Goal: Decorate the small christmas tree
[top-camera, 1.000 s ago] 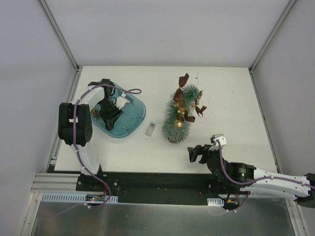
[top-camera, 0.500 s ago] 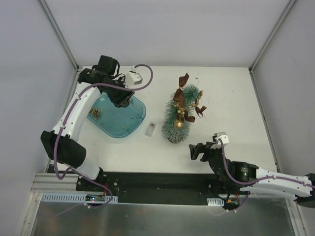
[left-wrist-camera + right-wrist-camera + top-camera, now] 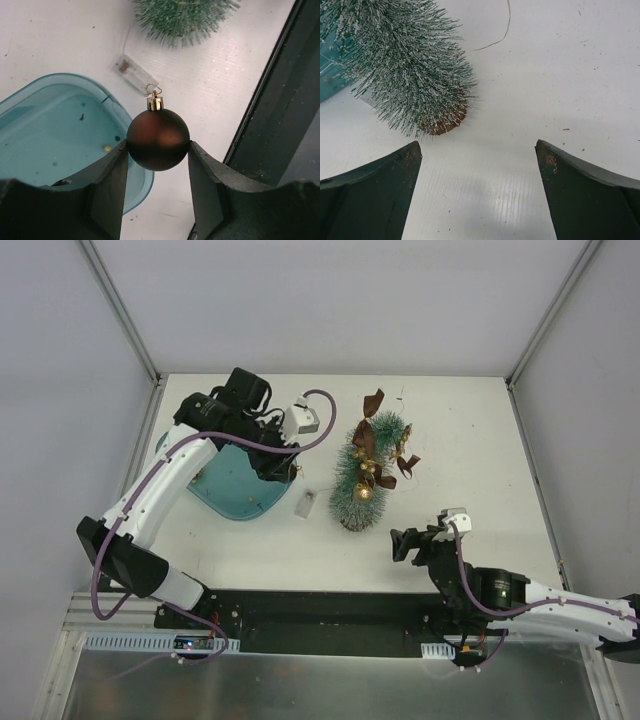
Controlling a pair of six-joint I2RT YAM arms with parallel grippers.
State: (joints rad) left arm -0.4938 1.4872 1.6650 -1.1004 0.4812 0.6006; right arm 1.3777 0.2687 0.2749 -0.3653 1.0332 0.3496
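The small christmas tree stands upright mid-table, hung with brown bows and gold balls; its brown base shows in the right wrist view. My left gripper is shut on a brown ball ornament with a gold cap, held above the table between the teal tray and the tree. My right gripper is open and empty, low over the table just right of the tree's base.
A small clear battery box with a thin wire lies between tray and tree, also in the left wrist view. The tray holds a few small bits. The table's dark front edge is close.
My left arm has lifted out of the tray with the brown ball and swung right toward the tree. My right gripper has shifted slightly right.
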